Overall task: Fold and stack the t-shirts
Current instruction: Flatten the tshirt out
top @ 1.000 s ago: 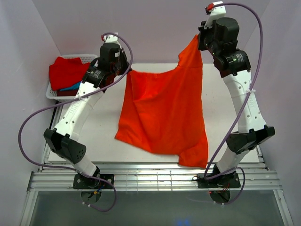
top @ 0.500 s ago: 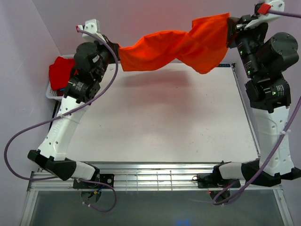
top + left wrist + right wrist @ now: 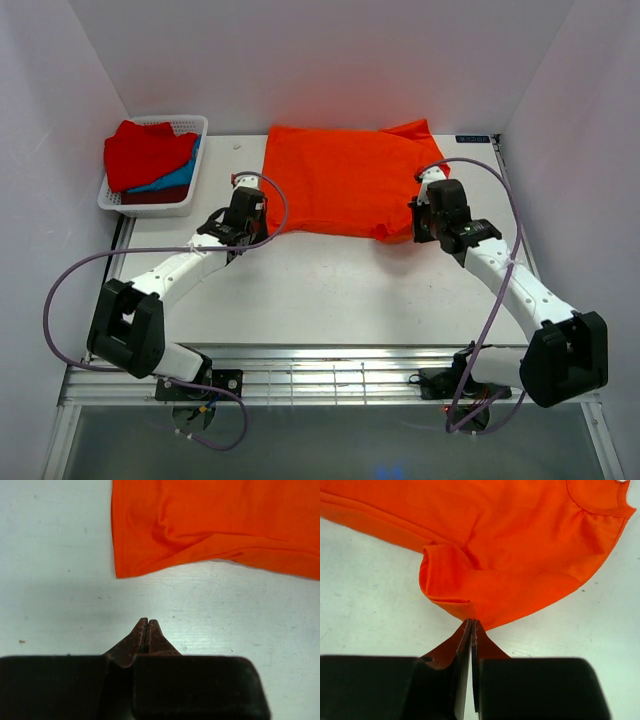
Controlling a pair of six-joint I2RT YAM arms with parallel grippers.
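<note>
Left wrist view: left gripper [image 3: 146, 622] has its fingers pressed together, tip to tip, with nothing held between them. Straight ahead of the tips is a strip of bare white table [image 3: 60, 605]. Beyond that strip lies the near corner of the orange-red t-shirt [image 3: 215, 520], ahead and slightly to the left, apart from the tips and not touching them. The shirt's hem runs off to the right of this view, with a soft ridge in the cloth just behind the corner. Right wrist view: right gripper [image 3: 471, 623] also has its fingers closed flat against each other. Here the tips meet the rounded near edge of the shirt. Whether a sliver of cloth is nipped between them cannot be told. Just past the tips a sleeve [image 3: 445, 580] lies doubled over on the body of the shirt, and the neckline [image 3: 597, 500] sits at the far right. Top external view: the shirt is spread flat on the far half of the table. The left gripper is near its near-left corner and the right gripper is at its near-right edge. At the far-left corner of the table stands a white lattice basket [image 3: 150, 208]. It holds a red shirt [image 3: 145, 150] on top, with a blue shirt [image 3: 176, 180] and a dark maroon shirt [image 3: 150, 197] under it.
</note>
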